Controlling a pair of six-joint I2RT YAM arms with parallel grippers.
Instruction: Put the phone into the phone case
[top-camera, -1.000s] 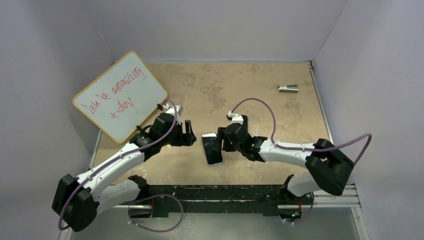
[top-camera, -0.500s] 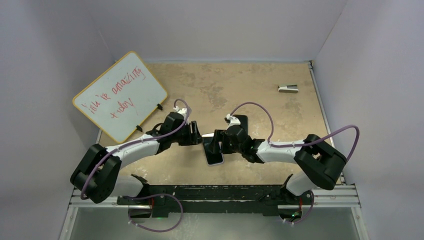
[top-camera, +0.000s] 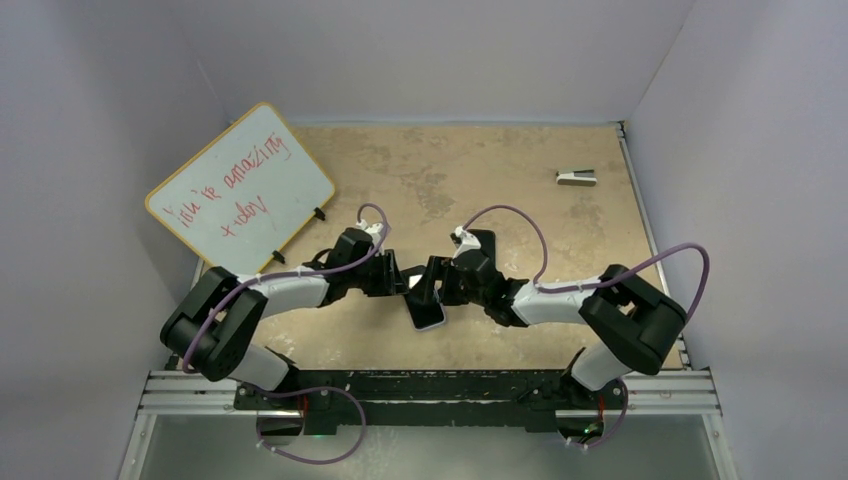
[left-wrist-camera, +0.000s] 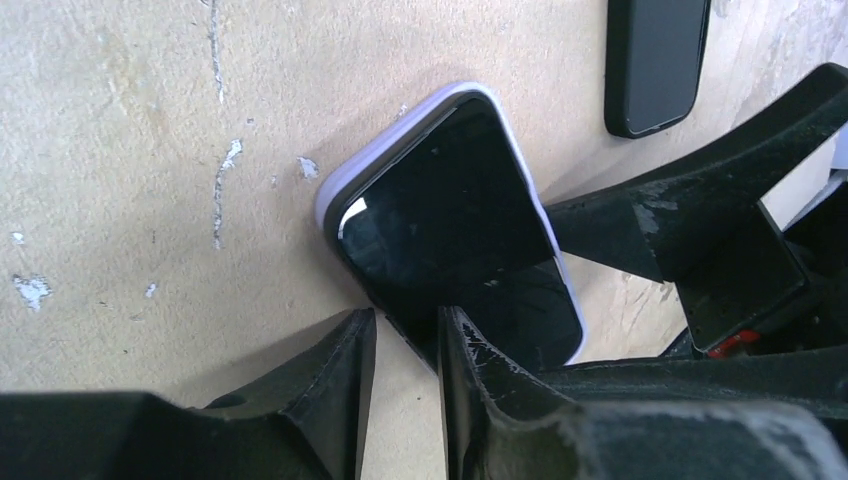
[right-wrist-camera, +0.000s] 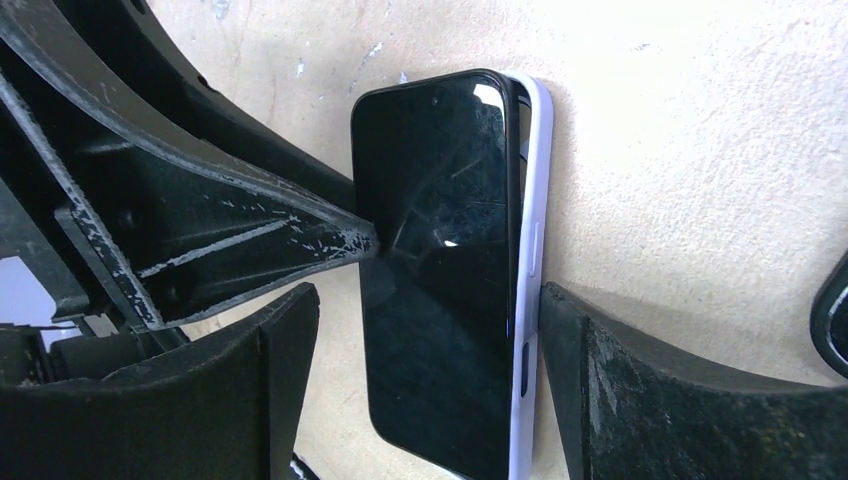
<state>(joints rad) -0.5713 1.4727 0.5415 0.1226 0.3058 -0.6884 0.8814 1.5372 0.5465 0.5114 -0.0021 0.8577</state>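
Fingers (left-wrist-camera: 480, 380) x4 round 1 phone (left-wrist-camera: 450, 230), 1 case (right-wrist-camera: 540, 180), 1 other blk slab (left-wrist-camera: 655, 60)

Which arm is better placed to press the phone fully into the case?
Left, probably. The left gripper has a fingertip on the phone's long edge that looks unseated, covering the phone case rim there. The right gripper, open, only straddles both.

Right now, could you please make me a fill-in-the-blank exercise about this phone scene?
1. The phone has a ___ face.
2. The jaws of the right gripper stand ___ on either side of the phone case.
3. The whiteboard bears ___ writing.
Missing words: black; open; red.
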